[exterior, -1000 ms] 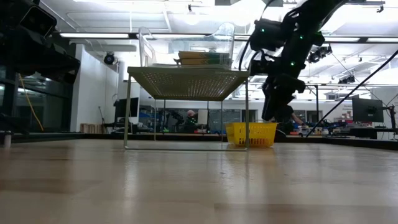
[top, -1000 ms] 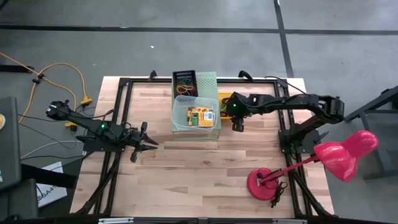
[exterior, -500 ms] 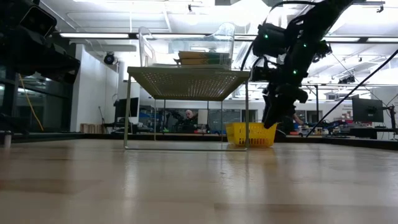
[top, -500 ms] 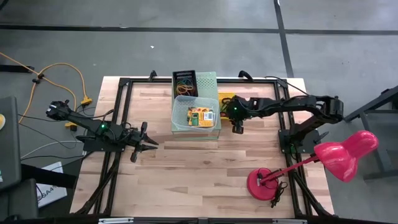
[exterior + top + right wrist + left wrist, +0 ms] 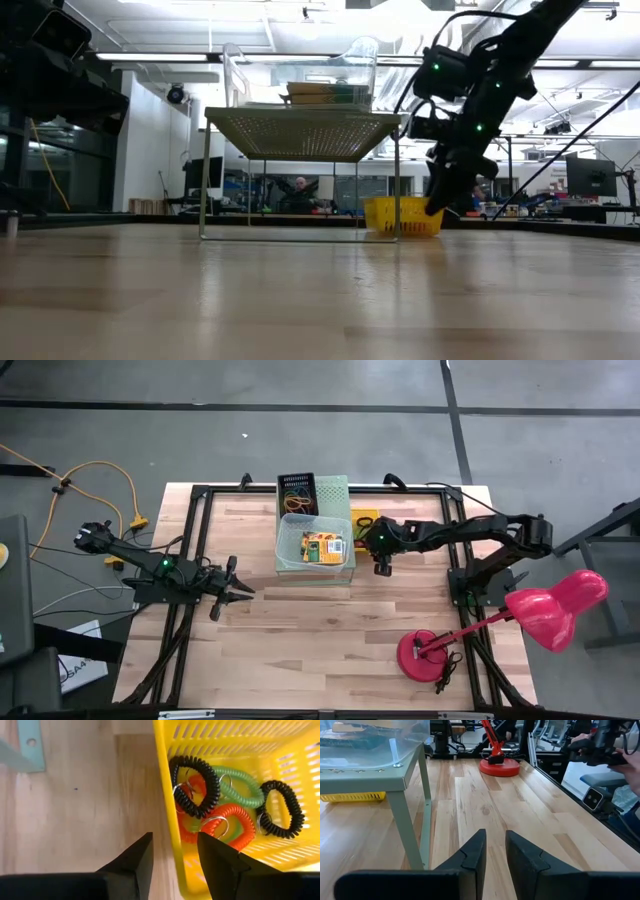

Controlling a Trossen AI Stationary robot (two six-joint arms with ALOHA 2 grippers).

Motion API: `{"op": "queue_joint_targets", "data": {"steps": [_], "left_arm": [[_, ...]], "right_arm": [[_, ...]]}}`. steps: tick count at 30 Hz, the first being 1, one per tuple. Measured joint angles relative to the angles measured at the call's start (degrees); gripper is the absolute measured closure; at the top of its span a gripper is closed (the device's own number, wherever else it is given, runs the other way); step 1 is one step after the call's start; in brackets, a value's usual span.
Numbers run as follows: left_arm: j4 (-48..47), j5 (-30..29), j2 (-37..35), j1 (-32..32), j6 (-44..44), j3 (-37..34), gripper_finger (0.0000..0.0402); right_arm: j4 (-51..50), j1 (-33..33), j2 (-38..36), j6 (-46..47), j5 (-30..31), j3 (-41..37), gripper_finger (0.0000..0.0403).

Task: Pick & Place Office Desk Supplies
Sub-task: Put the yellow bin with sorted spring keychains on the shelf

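Observation:
Several coiled elastic bands lie in a yellow basket (image 5: 165, 780) on the table: two black (image 5: 197, 787), one green (image 5: 240, 787) and one orange (image 5: 227, 822). My right gripper (image 5: 175, 857) is open above the basket's near-right corner, pointing down, one finger over the basket and one over the table. It touches nothing. It also shows in the high view (image 5: 381, 567) and the low view (image 5: 437, 208). Two yellow-and-green crayon boxes (image 5: 322, 547) lie in a clear bin on the pale-green perforated box (image 5: 340, 490). My left gripper (image 5: 235, 585) waits at the table's left, slightly open and empty.
A black basket (image 5: 297, 492) with more bands sits on the far part of the perforated box, which stands on thin legs (image 5: 397, 815). The pink desk lamp (image 5: 430, 655) stands at the near right. Bare wood lies between the arms. A person (image 5: 600, 742) is beyond the table.
My right gripper has gone down toward the yellow basket, still pointing down. My left arm has kept still.

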Motion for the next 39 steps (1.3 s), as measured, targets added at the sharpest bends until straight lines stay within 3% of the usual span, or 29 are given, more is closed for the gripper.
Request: {"op": "queue_joint_targets", "data": {"steps": [4,12,18,22,30,33,39], "left_arm": [[0.0,0.0,0.0,0.0,0.0,0.0,0.0334],[0.0,0.0,0.0,0.0,0.0,0.0,0.0334],[0.0,0.0,0.0,0.0,0.0,0.0,0.0334],[0.0,0.0,0.0,0.0,0.0,0.0,0.0334],[0.0,0.0,0.0,0.0,0.0,0.0,0.0334],[0.0,0.0,0.0,0.0,0.0,0.0,0.0334],[0.0,0.0,0.0,0.0,0.0,0.0,0.0334]], "right_arm": [[0.3,-0.4,0.0,0.0,0.1,-0.2,0.0289],[0.1,-0.8,0.0,-0.1,0.8,-0.2,0.0393],[-0.7,-0.8,-0.9,1.6,3.5,-0.2,0.0399],[-6.4,-0.7,-4.3,2.6,5.0,2.2,0.0399],[-23.0,-0.7,-13.4,2.5,10.9,11.3,0.0399],[-28.6,-0.7,-14.3,2.1,13.8,15.2,0.0399],[-32.5,-2.2,-13.8,-3.6,13.7,22.1,0.0399]]}}
